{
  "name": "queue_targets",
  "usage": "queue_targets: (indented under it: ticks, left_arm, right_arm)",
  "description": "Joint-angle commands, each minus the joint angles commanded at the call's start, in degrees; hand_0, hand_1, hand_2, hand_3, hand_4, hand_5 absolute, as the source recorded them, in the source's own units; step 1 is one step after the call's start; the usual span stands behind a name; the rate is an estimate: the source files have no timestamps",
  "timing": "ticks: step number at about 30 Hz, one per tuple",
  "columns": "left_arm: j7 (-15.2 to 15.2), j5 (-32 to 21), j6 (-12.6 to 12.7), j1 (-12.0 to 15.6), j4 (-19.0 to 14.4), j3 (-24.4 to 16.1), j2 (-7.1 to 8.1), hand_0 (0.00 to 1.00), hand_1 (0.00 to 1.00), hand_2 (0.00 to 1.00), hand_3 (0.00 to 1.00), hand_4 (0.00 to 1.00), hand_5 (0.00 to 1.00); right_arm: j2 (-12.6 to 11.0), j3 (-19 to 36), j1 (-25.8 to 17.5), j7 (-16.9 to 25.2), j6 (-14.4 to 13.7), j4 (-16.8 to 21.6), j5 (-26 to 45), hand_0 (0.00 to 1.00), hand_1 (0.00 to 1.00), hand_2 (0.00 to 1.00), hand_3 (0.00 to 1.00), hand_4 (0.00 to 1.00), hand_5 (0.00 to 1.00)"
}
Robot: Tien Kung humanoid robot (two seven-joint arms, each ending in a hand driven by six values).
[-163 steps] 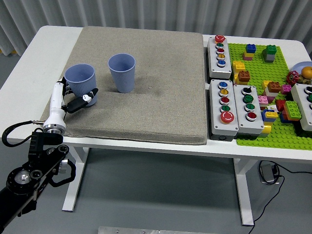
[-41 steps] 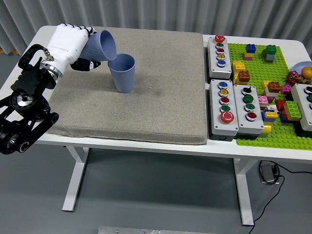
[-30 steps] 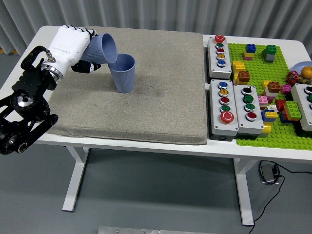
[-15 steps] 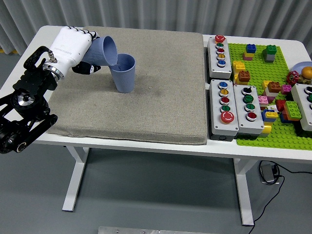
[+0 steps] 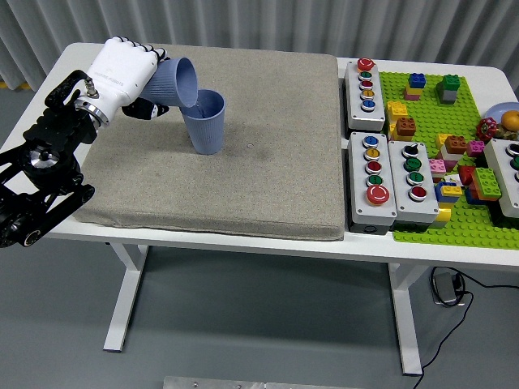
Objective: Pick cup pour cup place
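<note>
— Left hand: what's it doing?

— Its white palm is wrapped around a blue ribbed cup, fingers curled about the cup's body, dark thumb below. That held cup is tipped on its side, mouth facing right and slightly down, its rim right over the mouth of the second blue cup; whether the two rims touch, I cannot tell.

— And the second cup?

— Upright on the grey mat, slightly left of the mat's middle. Whether anything is inside either cup, I cannot see.

— Any writing to read?

— A faint line of small print runs along the back of the white hand, too small to make out. No legible labels on the cups or the mat.

— What else is on the white table?

— Right of the mat stand three grey button boxes with red, yellow, green, blue and black-and-white buttons; no readable lettering on them. Beyond those lies a green building-block baseplate scattered with coloured bricks.

— The right arm?

— Out of view.
</note>
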Motion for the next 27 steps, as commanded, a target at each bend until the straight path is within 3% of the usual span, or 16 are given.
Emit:
queue_targets:
  ticks: [10,27]
  left_arm:
    - [2.16,0.0,0.61,-0.82,0.34,2.53,0.76,0.519,0.529,0.535,0.58,0.779,0.225]
    - [3.58,0.0,-1.28,-3.34,-1.52,5.76,2.09,0.523,0.53,0.534,0.578,0.778,0.231]
  right_arm:
    - [-0.03,-0.06,0.13,0.01,-0.08,-0.01,0.12,0.669,0.549,0.49,0.539,0.009,0.327]
    - [-0.16,-0.35,0.35,0.06,-0.23,-0.02,0.61,0.669,0.549,0.49,0.539,0.009,0.327]
